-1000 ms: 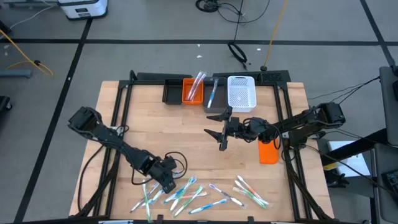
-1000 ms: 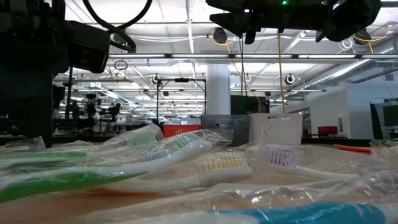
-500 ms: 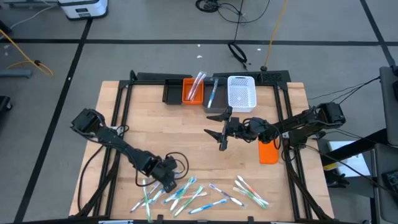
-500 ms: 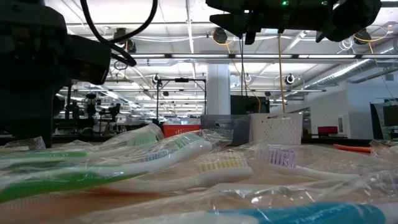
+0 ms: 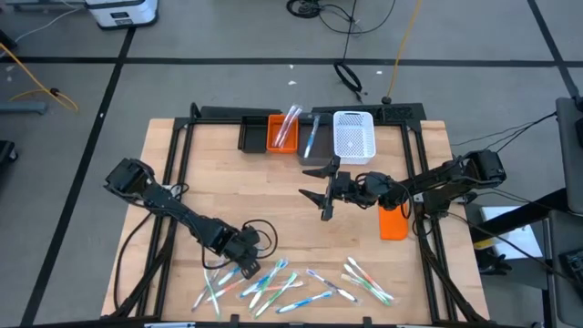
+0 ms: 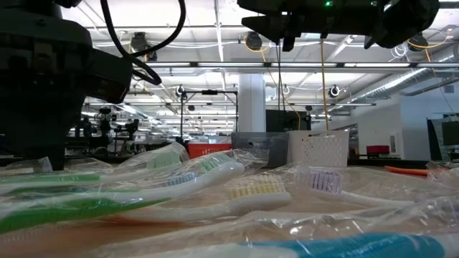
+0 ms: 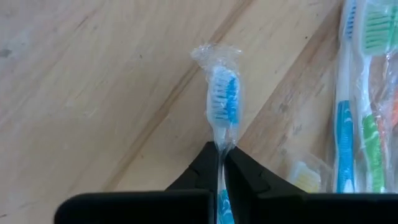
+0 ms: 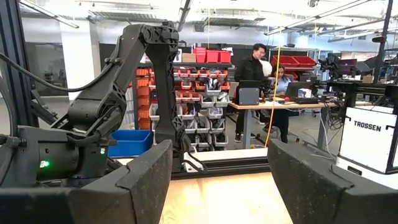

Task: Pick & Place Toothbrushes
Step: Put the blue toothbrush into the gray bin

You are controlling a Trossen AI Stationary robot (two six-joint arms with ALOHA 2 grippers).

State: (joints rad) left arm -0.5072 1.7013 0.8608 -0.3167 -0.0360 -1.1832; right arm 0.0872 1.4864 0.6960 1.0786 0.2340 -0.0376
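Pinching blue toothbrush (image 7: 222, 102), left gripper (image 7: 221, 163); grip hidden from high view.

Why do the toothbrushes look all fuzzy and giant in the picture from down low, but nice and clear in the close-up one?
In the low view the wrapped toothbrushes lie so near the lens that they blur and their wrappers glare, while the room behind stays sharp. In the left wrist view the blue toothbrush, clamped in the left pincer, is in focus, bristles and wood grain crisp.
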